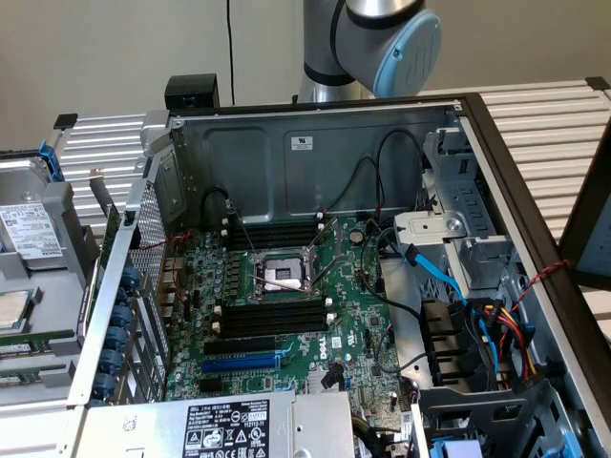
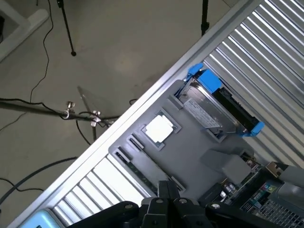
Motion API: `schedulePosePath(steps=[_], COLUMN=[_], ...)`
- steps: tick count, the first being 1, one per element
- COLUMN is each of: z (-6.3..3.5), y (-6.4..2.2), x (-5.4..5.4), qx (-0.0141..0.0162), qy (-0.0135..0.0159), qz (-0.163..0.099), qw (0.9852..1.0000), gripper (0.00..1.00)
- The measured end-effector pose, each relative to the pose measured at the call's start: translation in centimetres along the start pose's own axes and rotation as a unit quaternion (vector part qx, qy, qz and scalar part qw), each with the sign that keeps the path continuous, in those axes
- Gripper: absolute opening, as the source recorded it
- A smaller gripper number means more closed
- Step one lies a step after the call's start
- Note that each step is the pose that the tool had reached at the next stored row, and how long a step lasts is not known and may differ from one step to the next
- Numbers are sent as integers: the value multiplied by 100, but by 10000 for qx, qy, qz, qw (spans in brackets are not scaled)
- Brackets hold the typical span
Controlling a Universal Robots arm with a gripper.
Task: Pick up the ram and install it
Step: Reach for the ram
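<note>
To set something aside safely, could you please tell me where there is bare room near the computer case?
The ribbed table is bare beside the case on the exterior view's right. Inside, motherboard and cables crowd everything; the grey tray fills the view's left.

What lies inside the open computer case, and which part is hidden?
A green motherboard with an open CPU socket, black memory slots, a blue expansion slot and cables. The power supply covers its near edge.

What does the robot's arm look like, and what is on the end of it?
The arm is a smooth silver-grey metal tube with a rounded joint closed by a pale blue cap. The gripper at its end is matt black and angular.
</note>
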State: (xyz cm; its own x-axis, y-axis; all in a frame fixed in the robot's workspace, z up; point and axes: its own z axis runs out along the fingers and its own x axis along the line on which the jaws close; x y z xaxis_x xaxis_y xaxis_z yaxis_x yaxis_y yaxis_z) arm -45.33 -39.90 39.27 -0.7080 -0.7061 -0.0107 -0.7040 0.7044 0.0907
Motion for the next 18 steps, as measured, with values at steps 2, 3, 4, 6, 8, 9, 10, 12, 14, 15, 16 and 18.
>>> schedulePosePath(steps=[2,3,4,6,8,9,10,12,14,15,16,18], z=[1,1,1,4,6,7,8,9,11,11,12,13], y=[-1,0,0,-1,-1,-1,-1,-2,-1,-1,-1,-1], x=[1,1,1,1,0,0,1,1,1,1,1,1], qx=[33,48,65,92,111,117,120,121,119,118,117,116], qy=[16,25,31,43,56,63,72,89,103,110,117,131], qz=[-89,-140,-204,-361,-535,-625,-711,-895,-1073,-1162,-1252,-1432], qw=[10000,9999,9998,9993,9985,9980,9974,9959,9941,9931,9920,9895], gripper=[11,11,11,11,11,11,11,11,11,11,11,11])
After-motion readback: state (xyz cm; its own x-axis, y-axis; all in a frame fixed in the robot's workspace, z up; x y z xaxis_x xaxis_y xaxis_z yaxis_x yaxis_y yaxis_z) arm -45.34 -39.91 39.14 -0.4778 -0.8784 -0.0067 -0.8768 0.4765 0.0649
